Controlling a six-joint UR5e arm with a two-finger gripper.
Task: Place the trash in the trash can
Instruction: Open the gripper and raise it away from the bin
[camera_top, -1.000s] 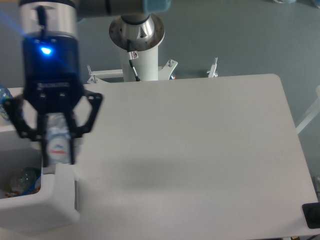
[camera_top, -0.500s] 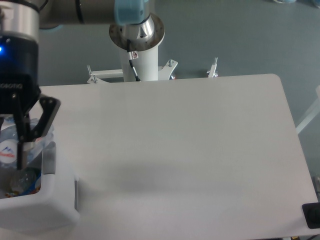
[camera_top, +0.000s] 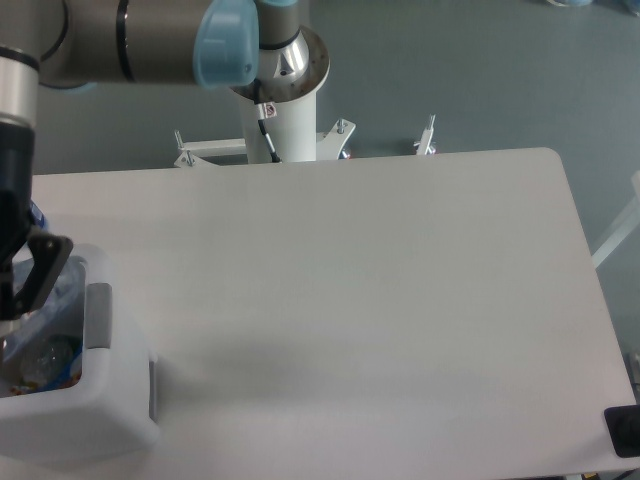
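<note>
Your trash can (camera_top: 100, 420) sits at the near left corner of the desk (camera_top: 380, 300), a boxy white bin with thick rounded walls and a grey tab (camera_top: 98, 318) on its right rim, and it runs off the left edge of the view. Your claw (camera_top: 12, 300) hangs over the bin's open mouth, just left of that grey tab; only its right black finger (camera_top: 42, 270) shows, angled down toward the inside of the bin, while the rest is cut off by the frame, so you cannot tell whether the claw is open or closed. Below and beside that finger, you can see clear crumpled plastic: one clear bottle (camera_top: 62, 295) shows at the bin's mouth, with a hint of blue at its top, and a second rounded clear piece (camera_top: 45, 355) rests lower in the bin, with small orange and dark bits near it. Which bottle is which is not readable from here. Behind the bin, the arm's grey tube with its light blue joint cap (camera_top: 230, 45) crosses the top of the view, and the white mounting post (camera_top: 285, 125) stands just beyond the desk's far edge
</note>
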